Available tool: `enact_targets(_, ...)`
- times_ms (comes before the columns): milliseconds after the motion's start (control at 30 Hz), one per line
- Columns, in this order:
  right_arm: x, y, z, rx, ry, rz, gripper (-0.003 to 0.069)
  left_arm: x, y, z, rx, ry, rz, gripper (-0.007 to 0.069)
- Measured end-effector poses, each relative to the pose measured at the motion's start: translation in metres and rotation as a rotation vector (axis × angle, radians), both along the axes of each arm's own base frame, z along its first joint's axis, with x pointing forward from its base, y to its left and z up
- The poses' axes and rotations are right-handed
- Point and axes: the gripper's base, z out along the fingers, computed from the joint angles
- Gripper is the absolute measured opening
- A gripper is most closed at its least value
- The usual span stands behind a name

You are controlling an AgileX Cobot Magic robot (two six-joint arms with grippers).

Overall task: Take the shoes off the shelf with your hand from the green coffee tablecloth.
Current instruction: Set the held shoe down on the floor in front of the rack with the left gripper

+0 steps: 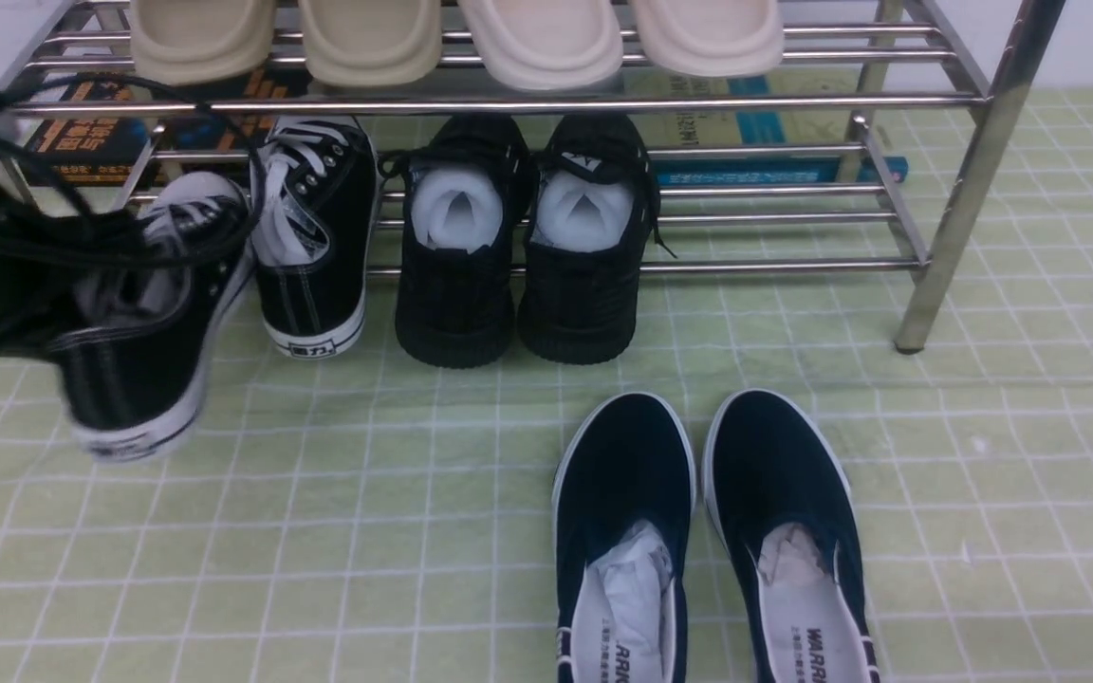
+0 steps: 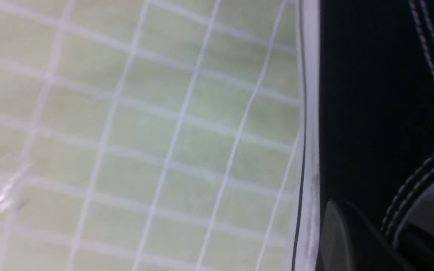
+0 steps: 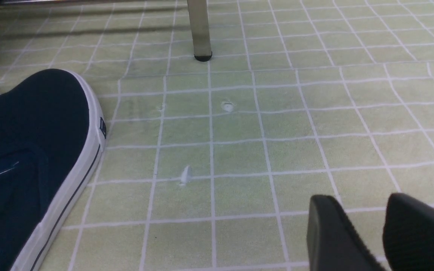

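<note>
Left tool (image 1: 25,275) at frame left, jaws closed thin on shoe (image 1: 143,370) collar. Shoe is off the shelf (image 1: 954,190), tilted, heel near cloth (image 1: 366,531). Likely light: floppy canvas, stiff sole, so grip collar or heel. Mate (image 1: 314,256) centre-left on lower rail, top bar close above. Slip-ons (image 1: 622,493) block lower centre; lower left is free. Right tool (image 3: 367,226) parted, empty.

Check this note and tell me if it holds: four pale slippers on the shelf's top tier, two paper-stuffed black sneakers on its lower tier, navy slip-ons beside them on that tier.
One thing is wrong. The navy slip-ons are not on the lower tier: the front view shows them on the green cloth before the shelf. The pale slippers and paper-stuffed black sneakers are as stated.
</note>
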Motion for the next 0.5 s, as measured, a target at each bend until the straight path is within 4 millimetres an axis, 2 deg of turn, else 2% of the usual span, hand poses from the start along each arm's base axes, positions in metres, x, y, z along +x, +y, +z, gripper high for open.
enact_targets(67, 0.0, 0.0, 0.0, 0.0, 0.0, 0.0, 0.0237, -0.017, 0.0, 0.01, 0.009, 0.002, 0.006, 0.0008)
enact_targets(100, 0.0, 0.0, 0.0, 0.0, 0.0, 0.0, 0.0237, -0.018, 0.0, 0.011, 0.009, 0.0, 0.006, 0.0008)
enact_targets(133, 0.0, 0.0, 0.0, 0.0, 0.0, 0.0, 0.0237, -0.032, -0.001, 0.014, 0.006, 0.015, 0.011, 0.0008)
enact_targets(167, 0.0, 0.0, 0.0, 0.0, 0.0, 0.0, 0.0237, -0.034, -0.001, 0.013, 0.005, 0.017, 0.011, 0.0008)
enact_targets(200, 0.0, 0.0, 0.0, 0.0, 0.0, 0.0, 0.0237, -0.048, -0.003, 0.008, -0.004, 0.049, 0.013, 0.0008)
enact_targets(233, 0.0, 0.0, 0.0, 0.0, 0.0, 0.0, 0.0237, -0.053, -0.004, 0.006, -0.007, 0.057, 0.012, 0.0008)
enact_targets(300, 0.0, 0.0, 0.0, 0.0, 0.0, 0.0, 0.0237, -0.061, -0.005, -0.005, -0.009, 0.092, 0.008, 0.0008)
enact_targets(433, 0.0, 0.0, 0.0, 0.0, 0.0, 0.0, 0.0237, -0.086, -0.024, -0.046, -0.021, 0.205, -0.03, 0.0009)
enact_targets(500, 0.0, 0.0, 0.0, 0.0, 0.0, 0.0, 0.0237, -0.092, -0.033, -0.06, -0.022, 0.228, -0.054, 0.0008)
